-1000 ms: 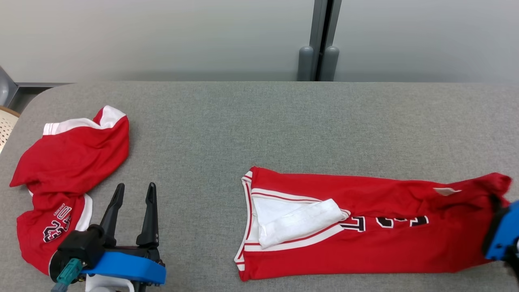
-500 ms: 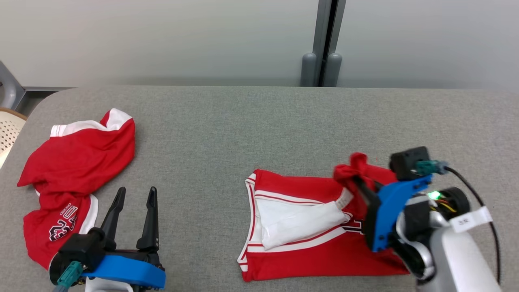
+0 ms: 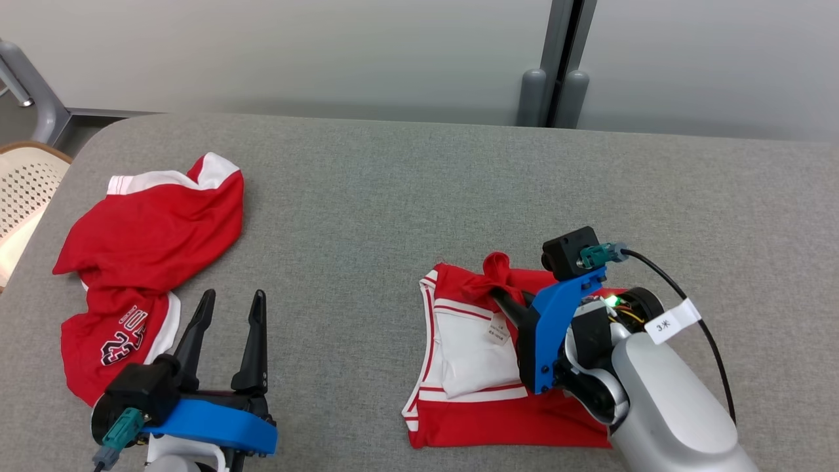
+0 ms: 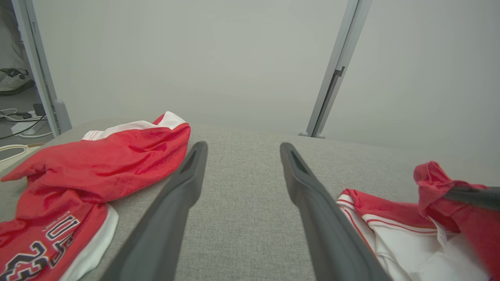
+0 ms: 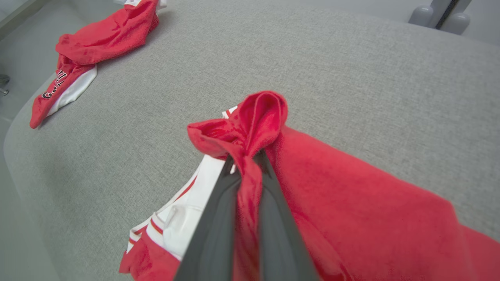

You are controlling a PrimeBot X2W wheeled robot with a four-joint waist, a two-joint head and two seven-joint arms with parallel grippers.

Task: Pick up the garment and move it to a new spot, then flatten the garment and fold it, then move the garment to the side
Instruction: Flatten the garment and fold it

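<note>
The garment (image 3: 475,344), a red jersey with white trim, lies at the middle right of the grey table (image 3: 393,183), doubled over on itself. My right gripper (image 3: 497,294) is shut on a bunched red end of it, held just above the white collar area. In the right wrist view the red cloth (image 5: 351,203) runs pinched between the dark fingers (image 5: 218,218), with a knot of fabric past the tips of the right gripper (image 5: 246,160). My left gripper (image 3: 233,298) stands open at the lower left, nothing between its fingers (image 4: 172,203).
A second red jersey (image 3: 157,223) lies crumpled at the table's left, just left of my left gripper; it is also in the left wrist view (image 4: 97,156). A perforated basket (image 3: 26,183) stands beyond the left edge. A grey wall post (image 3: 557,92) rises behind the table.
My right gripper has carried the garment's right end leftward across it, doubling the long strip over. The head camera has shifted. The left gripper has stayed put.
</note>
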